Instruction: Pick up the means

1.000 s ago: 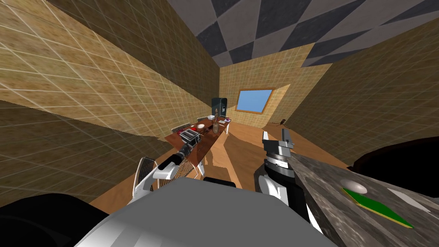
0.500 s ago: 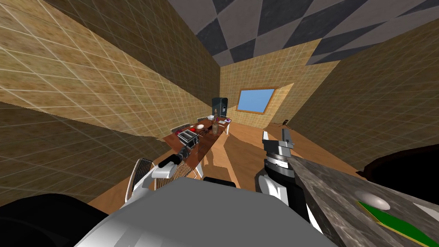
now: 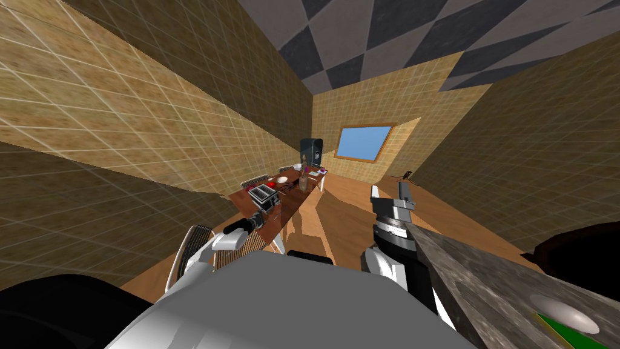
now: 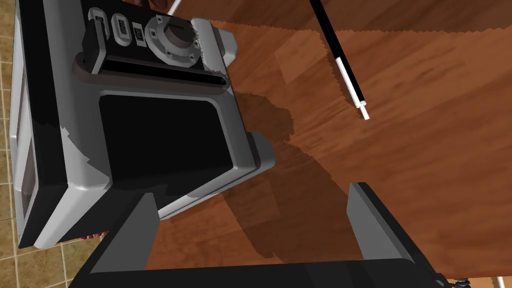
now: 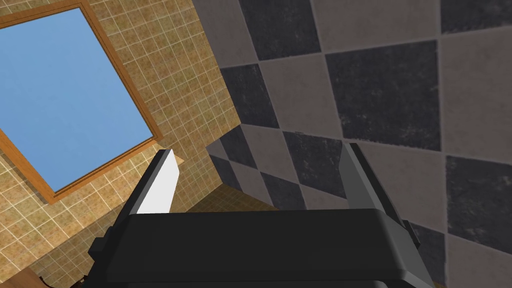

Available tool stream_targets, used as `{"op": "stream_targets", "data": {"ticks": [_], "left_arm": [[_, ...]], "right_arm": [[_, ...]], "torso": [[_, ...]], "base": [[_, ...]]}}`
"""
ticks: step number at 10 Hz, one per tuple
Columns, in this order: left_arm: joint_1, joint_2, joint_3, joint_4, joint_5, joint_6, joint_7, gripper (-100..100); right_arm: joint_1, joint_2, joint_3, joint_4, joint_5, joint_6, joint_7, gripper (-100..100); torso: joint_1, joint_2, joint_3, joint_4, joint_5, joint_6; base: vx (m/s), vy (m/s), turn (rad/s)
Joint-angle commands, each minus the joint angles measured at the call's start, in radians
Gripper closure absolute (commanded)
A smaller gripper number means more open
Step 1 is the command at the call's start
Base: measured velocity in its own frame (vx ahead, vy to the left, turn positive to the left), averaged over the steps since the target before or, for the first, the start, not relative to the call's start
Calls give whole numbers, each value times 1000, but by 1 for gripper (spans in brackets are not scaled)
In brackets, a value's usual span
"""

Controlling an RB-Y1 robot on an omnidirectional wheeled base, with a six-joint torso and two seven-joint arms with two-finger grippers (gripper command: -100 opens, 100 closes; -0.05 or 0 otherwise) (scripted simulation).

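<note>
Silver-and-black boxy toaster (image 4: 135,125) with a dial on one end stands at the near end of the long brown wooden tabletop (image 4: 400,150). Judged rigid, fairly heavy and smooth-sided, so take it across the narrow body, squarely. Left gripper (image 4: 250,192) is spread wide and holds nothing; one finger is just beside the toaster's corner, contact unclear. Right gripper (image 5: 259,148) is raised, spread and empty.

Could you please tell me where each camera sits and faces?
Head view: on head, facing forward across the room, with the table ahead; both forearms show.
Left wrist view: on left hand, facing the toaster; open left gripper shows.
Right wrist view: on raised right hand, facing up; open right gripper shows.
Shared: head and left wrist show the toaster.
</note>
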Motion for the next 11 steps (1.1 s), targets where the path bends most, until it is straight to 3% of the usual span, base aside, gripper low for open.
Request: {"op": "stream_targets", "data": {"ticks": [1, 6, 11], "left_arm": [[-2, 10, 3, 14, 14, 50, 10, -100], [-23, 59, 13, 107, 83, 193, 55, -100], [-37, 93, 18, 165, 125, 310, 80, -100]], "right_arm": [[0, 0, 0, 0, 0, 0, 0, 0], [0, 0, 0, 0, 0, 0, 0, 0], [0, 0, 0, 0, 0, 0, 0, 0]], "torso": [[0, 0, 0, 0, 0, 0], [0, 2, 1, 0, 0, 0], [2, 0, 0, 0, 0, 0]], "base": [[98, -36, 31], [97, -52, 47], [99, -54, 47]]}}
